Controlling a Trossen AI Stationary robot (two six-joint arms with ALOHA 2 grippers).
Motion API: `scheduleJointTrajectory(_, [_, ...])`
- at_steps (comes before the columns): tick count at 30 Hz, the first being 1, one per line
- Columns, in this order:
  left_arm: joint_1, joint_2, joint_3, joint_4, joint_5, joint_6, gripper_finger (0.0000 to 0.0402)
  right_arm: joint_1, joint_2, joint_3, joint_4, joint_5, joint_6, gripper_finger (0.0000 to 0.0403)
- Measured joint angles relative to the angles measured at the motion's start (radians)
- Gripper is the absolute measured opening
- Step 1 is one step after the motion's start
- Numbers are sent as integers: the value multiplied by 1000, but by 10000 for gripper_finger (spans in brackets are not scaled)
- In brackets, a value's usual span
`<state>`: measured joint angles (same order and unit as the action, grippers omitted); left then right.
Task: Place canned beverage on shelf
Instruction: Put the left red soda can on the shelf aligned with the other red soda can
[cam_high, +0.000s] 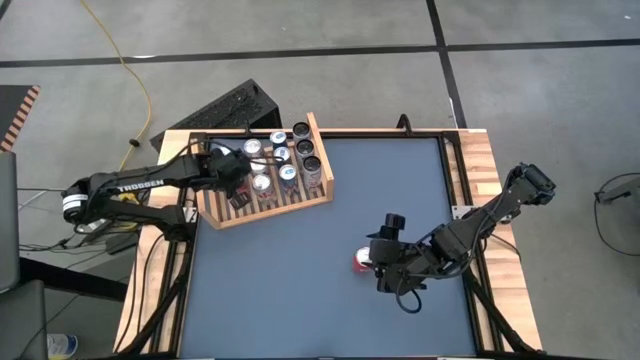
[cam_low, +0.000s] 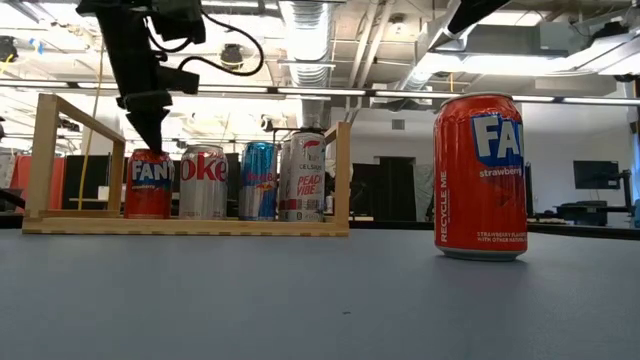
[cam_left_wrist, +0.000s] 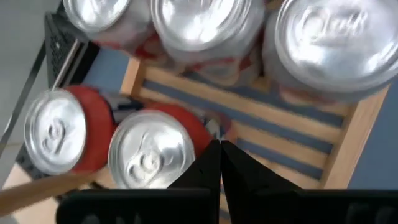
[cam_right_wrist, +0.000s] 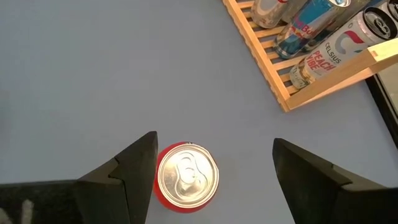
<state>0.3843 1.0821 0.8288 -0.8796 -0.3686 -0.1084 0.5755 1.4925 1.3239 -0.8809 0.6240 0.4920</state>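
Note:
A red Fanta strawberry can (cam_low: 480, 178) stands upright on the blue table top, right of centre (cam_high: 358, 265). My right gripper (cam_right_wrist: 214, 138) hovers open above it, a finger on either side of the can's silver top (cam_right_wrist: 186, 175). The light-wood slatted shelf (cam_high: 270, 212) sits at the far left and holds several upright cans (cam_low: 260, 180). My left gripper (cam_low: 150, 140) is shut and points down over the shelf's left end. Its tips are level with the top of a red Fanta can (cam_low: 148, 185) standing in the shelf. My left gripper's shut fingertips (cam_left_wrist: 220, 155) come from above at the red can's top rim (cam_left_wrist: 186, 140) in the shelf. Whether they touch the can, I cannot tell.
A black ridged box (cam_high: 235, 105) lies beyond the table's far left corner, behind the shelf. Wooden borders (cam_high: 485, 170) frame the blue top. Open blue surface (cam_high: 300, 290) lies between the shelf and the loose can.

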Motion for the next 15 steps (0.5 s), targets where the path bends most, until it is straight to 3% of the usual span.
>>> scheduleJointTrajectory(15, [-1, -2, 1, -105, -48, -1, 0, 14, 0, 0, -1, -25, 33, 291])
